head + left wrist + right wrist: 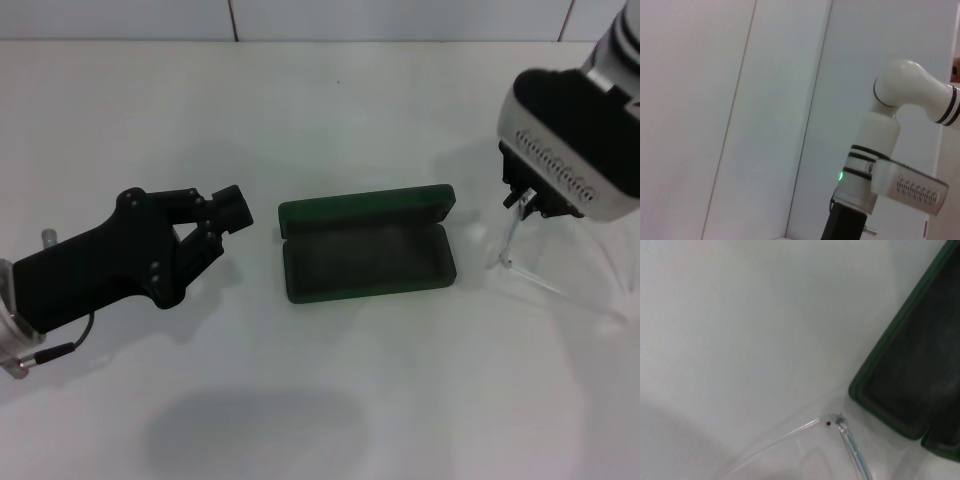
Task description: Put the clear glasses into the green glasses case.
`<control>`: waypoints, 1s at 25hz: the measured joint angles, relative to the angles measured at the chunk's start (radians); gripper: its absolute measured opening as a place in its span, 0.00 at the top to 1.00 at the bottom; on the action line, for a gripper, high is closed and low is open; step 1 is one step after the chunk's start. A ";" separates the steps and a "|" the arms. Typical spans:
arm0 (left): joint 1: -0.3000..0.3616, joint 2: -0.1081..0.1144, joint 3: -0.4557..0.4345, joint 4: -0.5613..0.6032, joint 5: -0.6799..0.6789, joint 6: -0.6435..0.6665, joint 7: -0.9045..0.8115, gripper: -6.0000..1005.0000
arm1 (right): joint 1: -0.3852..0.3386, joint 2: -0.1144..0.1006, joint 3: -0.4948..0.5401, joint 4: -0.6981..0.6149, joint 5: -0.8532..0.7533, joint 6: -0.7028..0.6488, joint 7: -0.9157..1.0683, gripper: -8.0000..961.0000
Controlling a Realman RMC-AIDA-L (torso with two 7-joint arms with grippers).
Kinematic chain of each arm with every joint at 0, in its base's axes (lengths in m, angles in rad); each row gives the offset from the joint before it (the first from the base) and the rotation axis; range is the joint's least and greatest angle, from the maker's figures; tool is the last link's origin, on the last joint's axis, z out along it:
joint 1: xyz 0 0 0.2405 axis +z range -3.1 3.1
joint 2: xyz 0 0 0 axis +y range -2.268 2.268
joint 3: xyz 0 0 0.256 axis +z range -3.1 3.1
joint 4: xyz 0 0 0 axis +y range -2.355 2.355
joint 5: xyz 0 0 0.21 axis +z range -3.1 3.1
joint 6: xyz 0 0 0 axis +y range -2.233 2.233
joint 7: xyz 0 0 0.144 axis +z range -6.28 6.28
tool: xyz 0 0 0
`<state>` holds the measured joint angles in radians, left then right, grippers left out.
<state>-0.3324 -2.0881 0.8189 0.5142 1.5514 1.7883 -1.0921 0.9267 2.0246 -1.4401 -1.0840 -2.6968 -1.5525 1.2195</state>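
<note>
Beside the open green glasses case (366, 258), right gripper (530, 203) fingers pinching the clear glasses (520, 262), left gripper (215, 222) fingers closed, empty.

- The green glasses case (366, 255) lies open mid-tabletop (330, 110), its lined tray unobstructed from above.
- The left claw (232, 215) sits just beside the case's left end.
- The right claw (527, 200) hangs over the clear glasses (545, 275), crowding the case's right side.
- Bare tabletop lies behind and in front.
</note>
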 joint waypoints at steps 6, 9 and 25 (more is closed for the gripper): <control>-0.004 0.005 -0.003 0.014 -0.010 0.024 -0.006 0.93 | -0.008 -0.002 0.139 -0.125 0.079 -0.176 0.079 0.88; 0.001 0.010 -0.003 0.033 -0.045 0.041 -0.015 0.93 | -0.015 -0.005 0.280 -0.225 0.146 -0.292 0.136 0.88; -0.015 0.006 0.008 0.312 -0.165 0.097 -0.197 0.94 | -0.367 -0.007 0.779 -0.339 0.745 -0.162 0.344 0.88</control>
<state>-0.3472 -2.0825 0.8273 0.8267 1.3862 1.8852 -1.2894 0.5600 2.0172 -0.6607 -1.4229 -1.9515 -1.7147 1.5634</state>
